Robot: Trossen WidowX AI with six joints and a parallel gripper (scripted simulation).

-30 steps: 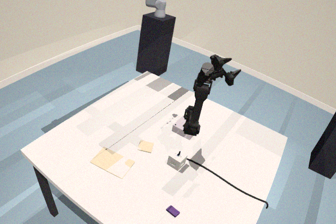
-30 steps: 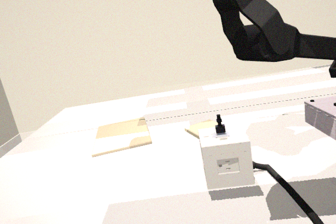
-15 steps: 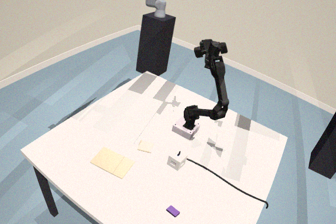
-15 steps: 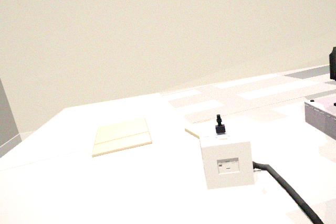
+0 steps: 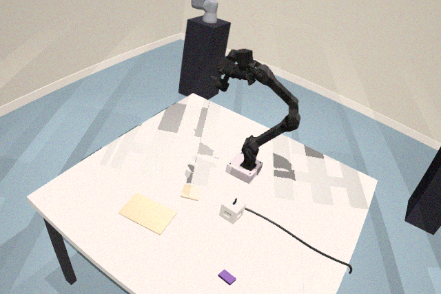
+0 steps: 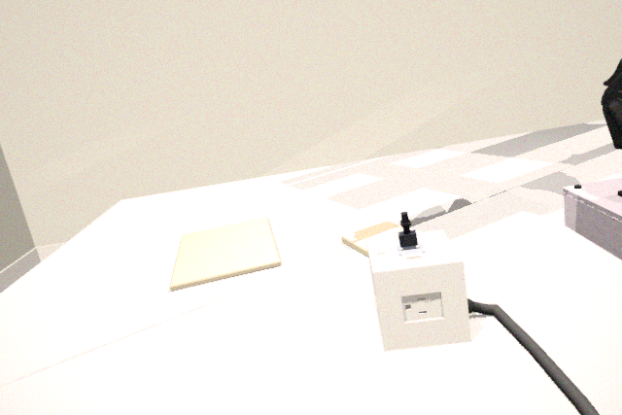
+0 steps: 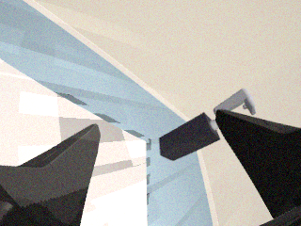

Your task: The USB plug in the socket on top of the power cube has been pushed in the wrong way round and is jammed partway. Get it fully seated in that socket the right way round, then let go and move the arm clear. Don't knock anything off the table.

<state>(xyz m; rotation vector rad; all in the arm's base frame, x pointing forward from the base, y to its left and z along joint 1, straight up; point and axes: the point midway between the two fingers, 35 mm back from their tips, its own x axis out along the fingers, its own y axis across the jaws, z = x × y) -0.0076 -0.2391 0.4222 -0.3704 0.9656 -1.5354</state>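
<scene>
The power cube (image 5: pixel 227 215) (image 6: pixel 389 310) is white and stands on the table. The black USB plug (image 5: pixel 235 201) (image 6: pixel 407 238) stands upright in the socket on its top, with its dark body and thin stem showing above the top face. How deep its metal part sits, and which way round it is, I cannot tell. My gripper (image 5: pixel 216 82) (image 7: pixel 158 122) is open and empty. It is high above the far part of the table, well away from the cube and plug, and is out of frame in the exterior view.
A black cable (image 5: pixel 284 230) (image 6: pixel 532 350) runs from the cube's side to the table's right edge. A large pale yellow pad (image 5: pixel 147 213) (image 6: pixel 225 252) and a smaller one (image 5: pixel 191 192) (image 6: pixel 374 231) lie beyond the cube in the exterior view. A purple block (image 5: pixel 227 277) lies near the front.
</scene>
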